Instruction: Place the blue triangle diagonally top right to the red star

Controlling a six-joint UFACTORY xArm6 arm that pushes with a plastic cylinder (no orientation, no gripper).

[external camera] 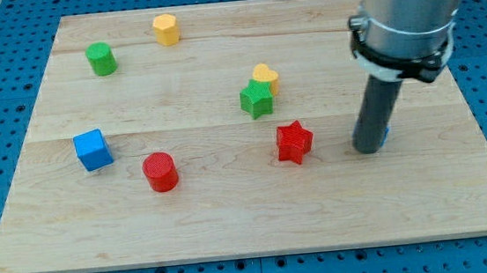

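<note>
The red star point(294, 142) lies right of the board's middle. My tip point(369, 149) rests on the board to the star's right, about a block's width away. A sliver of blue point(385, 133) shows at the rod's right edge. That is the blue triangle, almost wholly hidden behind the rod, and it touches the rod or nearly so. Its shape cannot be made out.
A green star point(256, 99) and a yellow heart point(265, 75) sit together above the red star. A red cylinder point(160, 171) and a blue cube point(93, 150) lie at the left. A green cylinder point(100, 58) and a yellow hexagon point(165, 28) are at the top left.
</note>
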